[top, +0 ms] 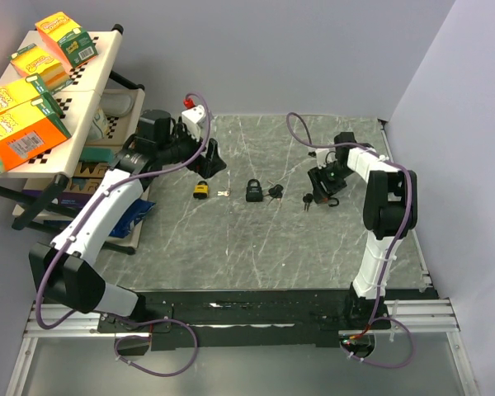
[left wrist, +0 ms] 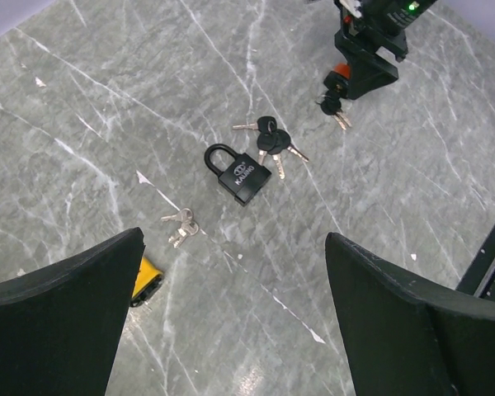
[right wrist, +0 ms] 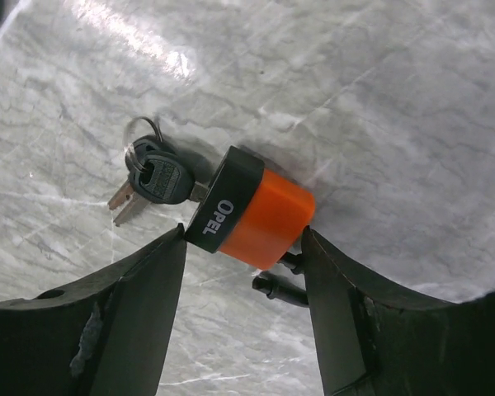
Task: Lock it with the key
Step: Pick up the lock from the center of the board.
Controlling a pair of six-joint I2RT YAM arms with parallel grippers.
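Observation:
An orange padlock [right wrist: 264, 219] with a black base marked OPEL lies on the marble table [right wrist: 379, 99]. Its black-headed key [right wrist: 163, 180] is in the base, with spare keys on a ring. The black shackle [right wrist: 276, 285] stands open, one end free. My right gripper [right wrist: 243, 231] is low over the lock, one fingertip on the black base and the other on the orange body. In the top view this gripper [top: 326, 183] hides most of the lock, and the keys [top: 308, 199] show beside it. My left gripper [left wrist: 234, 237] hangs open and empty at the back left [top: 208, 157].
A black padlock [left wrist: 243, 177] with black-headed keys [left wrist: 272, 139] lies mid-table. A yellow padlock [left wrist: 147, 279] and silver keys [left wrist: 180, 223] lie to its left. A rack with yellow and orange boxes [top: 33, 124] stands off the table's left edge.

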